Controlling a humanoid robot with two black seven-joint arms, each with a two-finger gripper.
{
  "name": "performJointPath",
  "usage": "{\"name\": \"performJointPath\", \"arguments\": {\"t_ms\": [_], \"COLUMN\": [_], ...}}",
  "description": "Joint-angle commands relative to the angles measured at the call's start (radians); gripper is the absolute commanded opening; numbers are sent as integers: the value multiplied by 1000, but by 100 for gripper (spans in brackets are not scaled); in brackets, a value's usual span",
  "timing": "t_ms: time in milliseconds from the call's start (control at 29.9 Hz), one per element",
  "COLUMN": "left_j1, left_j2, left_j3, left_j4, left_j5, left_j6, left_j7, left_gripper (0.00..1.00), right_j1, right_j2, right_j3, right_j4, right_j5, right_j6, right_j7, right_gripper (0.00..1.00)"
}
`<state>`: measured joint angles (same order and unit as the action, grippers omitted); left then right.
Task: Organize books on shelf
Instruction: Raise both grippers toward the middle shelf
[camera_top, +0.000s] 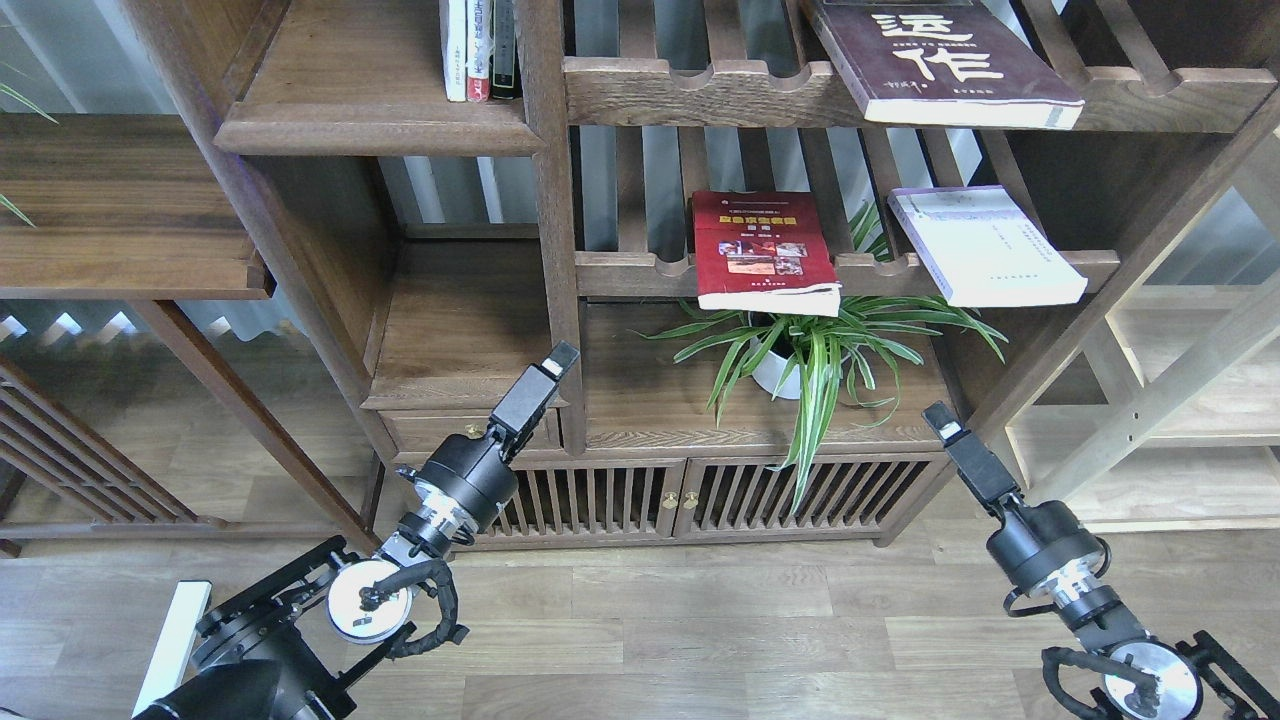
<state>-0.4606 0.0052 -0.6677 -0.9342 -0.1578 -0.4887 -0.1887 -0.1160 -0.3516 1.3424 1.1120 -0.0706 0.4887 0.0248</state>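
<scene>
Three books lie on the slatted racks at the right. The large maroon book (940, 60) with white characters is on the upper rack. The red book (765, 252) and the pale lavender-white book (985, 245) are on the lower rack, overhanging its rail. The solid walnut shelf (370, 130) is at the upper left, with thin volumes (480, 50) upright at its right end. My left gripper (560, 358) points up in front of the centre post, below the shelf. My right gripper (937, 415) is low, below the lavender-white book. Both hold nothing; their fingers cannot be told apart.
A potted spider plant (810, 350) stands on the cabinet top under the red book, its leaves spreading toward my right gripper. A low cabinet (680, 495) with slatted doors is below. Pale light-wood shelving (1180, 400) stands at the right, and a dark board (120, 250) at the left.
</scene>
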Motion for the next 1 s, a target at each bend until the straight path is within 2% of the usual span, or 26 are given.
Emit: {"name": "performJointPath", "arguments": {"t_ms": [0, 401, 635, 969], "left_j1": [11, 23, 8, 22], "left_j2": [-1, -2, -1, 6], "left_j3": [0, -4, -13, -15], "left_j4": [-3, -6, -3, -3], "left_j5": [0, 1, 0, -2], "left_j6": [0, 0, 0, 0], "left_j7": [0, 0, 0, -2], "left_gripper": [99, 99, 99, 99], "right_j1": [-10, -44, -28, -17], "right_j2": [-1, 3, 71, 79], "right_j3": [3, -15, -22, -22], "right_j4": [0, -3, -8, -8], "right_j5": [0, -1, -1, 0], "right_j6": [0, 0, 0, 0], "right_j7": [-9, -6, -6, -8], "right_gripper": [100, 100, 100, 100]}}
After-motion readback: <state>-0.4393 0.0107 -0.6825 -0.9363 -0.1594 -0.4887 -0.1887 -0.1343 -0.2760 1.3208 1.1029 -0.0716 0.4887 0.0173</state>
